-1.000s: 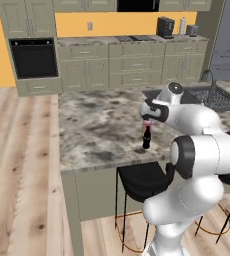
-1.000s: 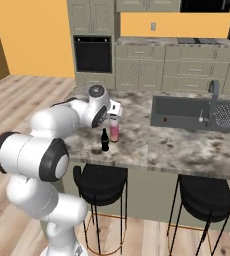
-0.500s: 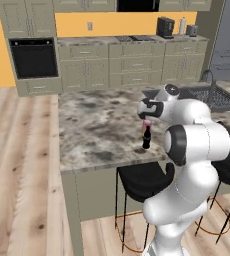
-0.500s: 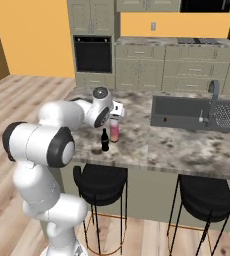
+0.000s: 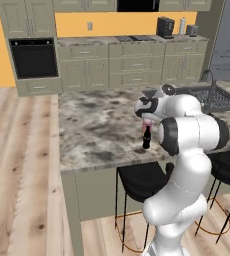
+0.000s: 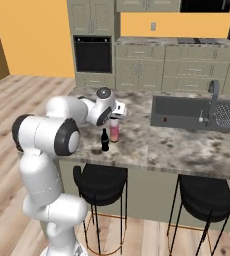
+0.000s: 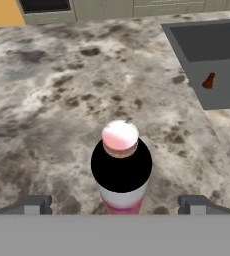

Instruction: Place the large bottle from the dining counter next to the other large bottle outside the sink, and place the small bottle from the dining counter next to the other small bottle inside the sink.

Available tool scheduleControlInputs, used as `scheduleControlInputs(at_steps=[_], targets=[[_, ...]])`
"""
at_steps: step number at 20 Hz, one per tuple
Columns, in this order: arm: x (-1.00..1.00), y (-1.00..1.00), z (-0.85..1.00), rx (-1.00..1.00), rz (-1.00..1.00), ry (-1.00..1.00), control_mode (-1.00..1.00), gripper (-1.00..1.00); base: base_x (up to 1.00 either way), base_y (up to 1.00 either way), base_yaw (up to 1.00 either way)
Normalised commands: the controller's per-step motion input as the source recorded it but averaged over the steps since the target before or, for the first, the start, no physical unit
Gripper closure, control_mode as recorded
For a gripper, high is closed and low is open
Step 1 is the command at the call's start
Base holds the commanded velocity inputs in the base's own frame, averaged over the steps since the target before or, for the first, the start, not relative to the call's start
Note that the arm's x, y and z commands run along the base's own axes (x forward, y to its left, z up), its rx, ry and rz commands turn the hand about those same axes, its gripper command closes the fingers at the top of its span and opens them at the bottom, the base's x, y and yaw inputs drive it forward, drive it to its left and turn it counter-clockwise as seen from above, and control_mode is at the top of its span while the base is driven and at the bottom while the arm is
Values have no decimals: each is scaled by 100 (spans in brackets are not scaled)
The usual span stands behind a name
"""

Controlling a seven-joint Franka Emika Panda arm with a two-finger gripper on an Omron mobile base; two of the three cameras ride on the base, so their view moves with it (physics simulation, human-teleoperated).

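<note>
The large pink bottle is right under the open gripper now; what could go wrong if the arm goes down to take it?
1. The small bottle stands close beside the large bottle near the dining counter edge; a descending finger or the hand could knock it over or off.
2. In the hand view the gripper looks down on the cap, with its fingertips spread wide. A grasp high on the narrow top may slip or tip the bottle.

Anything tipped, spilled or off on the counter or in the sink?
Nothing stands out. The large bottle and small bottle stand upright side by side on the dining counter, no spill. The gripper hangs over the large bottle, fingers wide either side. The other small bottle sits in the sink; can't tell if it is upright.
</note>
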Motion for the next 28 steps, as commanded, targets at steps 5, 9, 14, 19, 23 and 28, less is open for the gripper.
scheduleControlInputs(at_steps=[5,9,14,19,23,28], targets=[[32,-1,-10,0,0,-1,-100,-100,0,0,0],[23,0,-10,0,0,-1,-100,-100,0,0,0],[21,0,-13,0,0,0,-100,-100,0,0,0],[21,0,-15,0,0,0,-100,-100,0,0,0],[22,0,-12,0,0,0,-100,100,0,0,0],[1,0,0,0,0,-4,-100,100,0,0,0]])
